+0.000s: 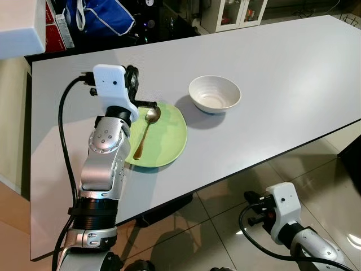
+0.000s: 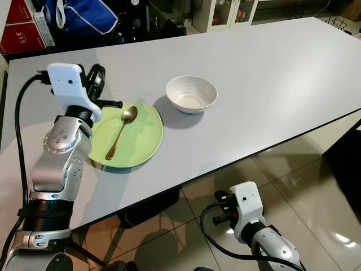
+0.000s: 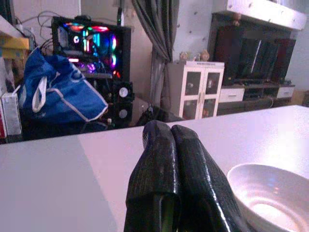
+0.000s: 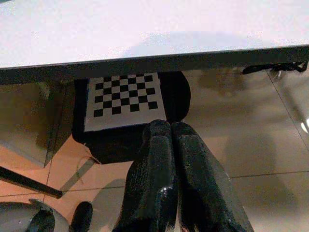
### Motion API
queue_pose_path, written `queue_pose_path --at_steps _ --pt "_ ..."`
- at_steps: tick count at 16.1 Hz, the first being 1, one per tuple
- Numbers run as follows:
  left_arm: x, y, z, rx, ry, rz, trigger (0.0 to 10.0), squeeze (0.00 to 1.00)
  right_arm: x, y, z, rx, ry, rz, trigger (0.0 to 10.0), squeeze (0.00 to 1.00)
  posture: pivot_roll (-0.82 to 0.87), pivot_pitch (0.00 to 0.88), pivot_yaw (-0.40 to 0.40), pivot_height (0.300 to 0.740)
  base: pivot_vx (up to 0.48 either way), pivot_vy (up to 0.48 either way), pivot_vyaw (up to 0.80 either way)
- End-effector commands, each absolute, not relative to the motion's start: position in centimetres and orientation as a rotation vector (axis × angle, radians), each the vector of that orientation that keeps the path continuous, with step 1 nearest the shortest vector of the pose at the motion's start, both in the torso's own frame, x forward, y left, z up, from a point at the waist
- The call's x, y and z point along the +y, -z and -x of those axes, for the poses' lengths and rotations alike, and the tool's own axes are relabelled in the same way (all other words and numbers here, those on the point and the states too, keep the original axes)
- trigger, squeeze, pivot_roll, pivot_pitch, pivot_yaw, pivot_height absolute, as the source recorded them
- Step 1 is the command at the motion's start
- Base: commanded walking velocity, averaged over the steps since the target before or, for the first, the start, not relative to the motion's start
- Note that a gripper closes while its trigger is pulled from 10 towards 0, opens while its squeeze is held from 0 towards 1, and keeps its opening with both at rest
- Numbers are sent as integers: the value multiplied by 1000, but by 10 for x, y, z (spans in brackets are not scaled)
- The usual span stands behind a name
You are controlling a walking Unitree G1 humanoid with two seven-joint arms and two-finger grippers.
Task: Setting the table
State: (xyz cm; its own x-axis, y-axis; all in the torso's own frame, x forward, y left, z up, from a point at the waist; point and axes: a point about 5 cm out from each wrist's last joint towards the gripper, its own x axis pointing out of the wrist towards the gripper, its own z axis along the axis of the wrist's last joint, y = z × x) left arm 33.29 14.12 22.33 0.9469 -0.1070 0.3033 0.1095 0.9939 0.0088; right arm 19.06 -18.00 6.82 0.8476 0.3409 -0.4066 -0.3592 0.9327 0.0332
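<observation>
- Green plate (image 1: 161, 138) sits near the table's (image 1: 282, 84) front edge in the left eye view, a brass-coloured spoon (image 1: 145, 133) lying on it. The spoon's bowl points away from the robot and its handle runs back toward the near edge, tilted slightly to the robot's left. A white bowl (image 1: 214, 94) stands just beyond and to the right of the plate, apart from it.
- Right eye view: the left arm is raised over the table with its wrist at the plate's far left rim, so the left gripper (image 2: 110, 103) is well above the table top. The right arm (image 2: 251, 217) hangs low, below the table edge, over the tiled floor (image 2: 316, 186).
- Left wrist view: the left gripper's two black fingers (image 3: 159, 174) are pressed together with nothing between them, aimed level across the tabletop; the white bowl lies just ahead and off to one side.
- Right wrist view: the right gripper (image 4: 171, 145) is likewise closed and empty, pointing at the floor under the table edge, toward a checkerboard card (image 4: 125, 99).
- My guess is that the left arm is far the nearer one for any move of spoon or plate; the spoon's handle runs roughly along that arm's line.
</observation>
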Motion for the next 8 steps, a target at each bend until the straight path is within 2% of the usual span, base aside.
queue_pose_path --at_steps 1,8 --pt "137 -226 -329 -322 146 13 10000 0 -186 -67 -192 425 -358 53 10000 0 -142 52 -32 740 0 0 0" --pt "146 -187 -311 -166 110 28 10000 0 -175 -73 -220 370 -417 56 10000 0 -65 45 -68 740 0 0 0"
